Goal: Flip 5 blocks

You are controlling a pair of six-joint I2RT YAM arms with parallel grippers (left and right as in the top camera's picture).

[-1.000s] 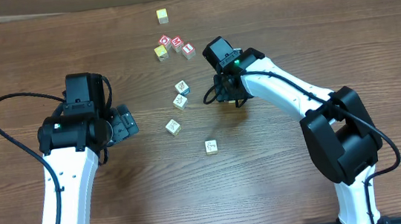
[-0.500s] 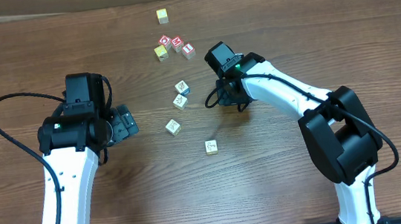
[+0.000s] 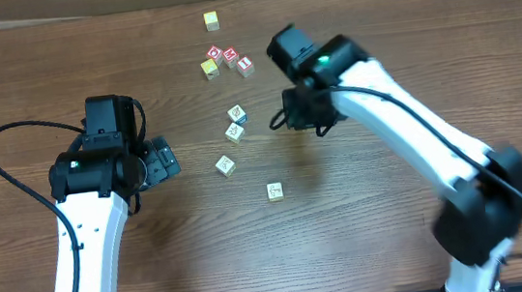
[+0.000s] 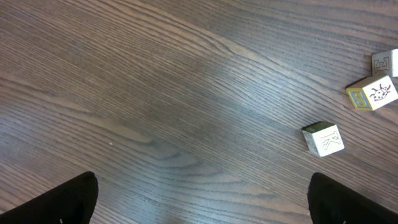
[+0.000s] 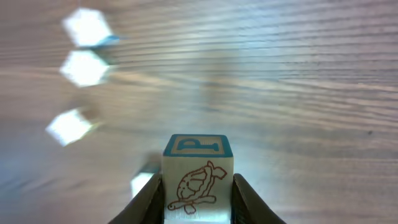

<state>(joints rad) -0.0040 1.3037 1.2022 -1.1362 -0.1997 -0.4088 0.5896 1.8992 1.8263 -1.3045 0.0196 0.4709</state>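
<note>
We are looking down on a dark wood-grain table (image 3: 85,48) with a white arm at each side. Our right gripper (image 5: 198,205) is reaching over the middle of the table, and its jaws are clenching the turtle block (image 5: 198,174). This is a pale cube showing a brown turtle drawing on the face toward the wrist camera and a blue-framed letter P on top. The two fingers (image 5: 149,199) are pressing its left and right sides, and the block is hanging above the table, which is showing blurred beneath it.

Four more pale blocks are lying on the table left of that gripper. Two are sitting just beside each other (image 3: 235,123), the upper one showing a blue side. A third block (image 3: 226,165) is lying below them and a fourth block (image 3: 275,191) nearer the front edge.

Farther back, three red-faced cubes (image 3: 231,58) and two yellow cubes (image 3: 212,20) are sitting apart from these.

Our left gripper (image 4: 208,202) is hovering over bare wood well left of the blocks, jaws spread wide and grasping nothing.
</note>
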